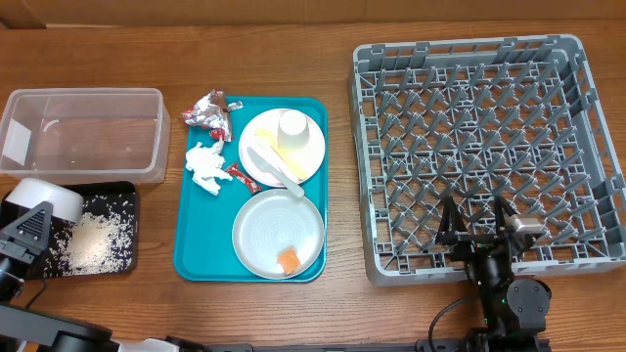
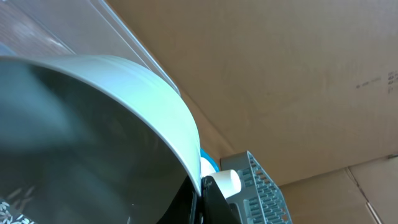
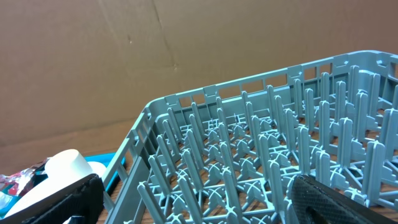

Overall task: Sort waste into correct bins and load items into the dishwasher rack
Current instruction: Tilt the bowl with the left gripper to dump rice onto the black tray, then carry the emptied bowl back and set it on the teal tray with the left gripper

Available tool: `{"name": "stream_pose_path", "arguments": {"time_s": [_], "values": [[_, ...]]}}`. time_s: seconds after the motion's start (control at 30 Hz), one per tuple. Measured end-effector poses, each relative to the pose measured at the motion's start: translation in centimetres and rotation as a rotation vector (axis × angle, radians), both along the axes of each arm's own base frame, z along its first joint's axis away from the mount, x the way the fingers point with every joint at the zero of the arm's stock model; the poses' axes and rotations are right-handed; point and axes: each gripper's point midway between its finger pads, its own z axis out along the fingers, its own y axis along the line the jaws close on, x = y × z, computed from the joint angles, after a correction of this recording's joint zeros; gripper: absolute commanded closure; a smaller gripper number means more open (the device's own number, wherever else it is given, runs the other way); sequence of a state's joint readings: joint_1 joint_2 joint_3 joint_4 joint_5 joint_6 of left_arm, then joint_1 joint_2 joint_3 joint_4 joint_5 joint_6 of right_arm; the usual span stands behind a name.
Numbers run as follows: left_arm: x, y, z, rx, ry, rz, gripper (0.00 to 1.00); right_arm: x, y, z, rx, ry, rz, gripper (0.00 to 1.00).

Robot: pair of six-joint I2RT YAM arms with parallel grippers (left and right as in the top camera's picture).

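Observation:
My left gripper (image 1: 29, 227) is shut on the rim of a small white bowl (image 1: 47, 196), held tilted over the black tray (image 1: 127, 191), where loose white rice (image 1: 93, 242) lies. In the left wrist view the bowl (image 2: 124, 93) fills the lower left of the frame. My right gripper (image 1: 476, 227) is open and empty over the front edge of the grey dishwasher rack (image 1: 587, 117); its fingers straddle the pegs in the right wrist view (image 3: 199, 205). A white cup (image 1: 293, 127) and white cutlery (image 1: 269, 161) sit on a white plate (image 1: 313, 152). A grey plate (image 1: 259, 230) holds an orange cube (image 1: 290, 259).
The clear tub (image 1: 83, 132) stands behind the black tray. The teal tray (image 1: 191, 244) also carries foil wrappers (image 1: 210, 110), a crumpled white napkin (image 1: 205, 163) and a small red packet (image 1: 238, 174). Cardboard walls stand behind the table.

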State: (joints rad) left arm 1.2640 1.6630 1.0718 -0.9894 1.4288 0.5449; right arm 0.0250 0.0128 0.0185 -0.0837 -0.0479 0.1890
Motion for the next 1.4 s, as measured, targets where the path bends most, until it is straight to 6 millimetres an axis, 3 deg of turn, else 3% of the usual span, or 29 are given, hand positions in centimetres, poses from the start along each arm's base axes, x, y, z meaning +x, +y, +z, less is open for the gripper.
{"name": "stream_pose_path", "arguments": {"time_s": [0.5,0.77,0.87,1.03,1.17,1.4], "values": [[0.1,0.5,-0.3,-0.021,0.024,0.011,0.96,0.0,0.0,0.0,0.001,0.0,0.0,0.0],[-0.1,-0.4,0.2,-0.118,0.041,0.013,0.96,0.0,0.0,0.0,0.001,0.0,0.0,0.0],[-0.3,-1.1,1.3,-0.106,0.037,0.012,0.96,0.0,0.0,0.0,0.0,0.0,0.0,0.0],[0.1,-3.9,5.0,0.021,0.018,-0.036,0.96,0.0,0.0,0.0,0.0,0.0,0.0,0.0],[1.5,-7.6,8.2,0.198,0.071,-0.122,0.96,0.0,0.0,0.0,0.001,0.0,0.0,0.0],[3.3,-13.3,10.4,0.427,0.392,-0.165,0.96,0.0,0.0,0.0,0.0,0.0,0.0,0.0]]}}
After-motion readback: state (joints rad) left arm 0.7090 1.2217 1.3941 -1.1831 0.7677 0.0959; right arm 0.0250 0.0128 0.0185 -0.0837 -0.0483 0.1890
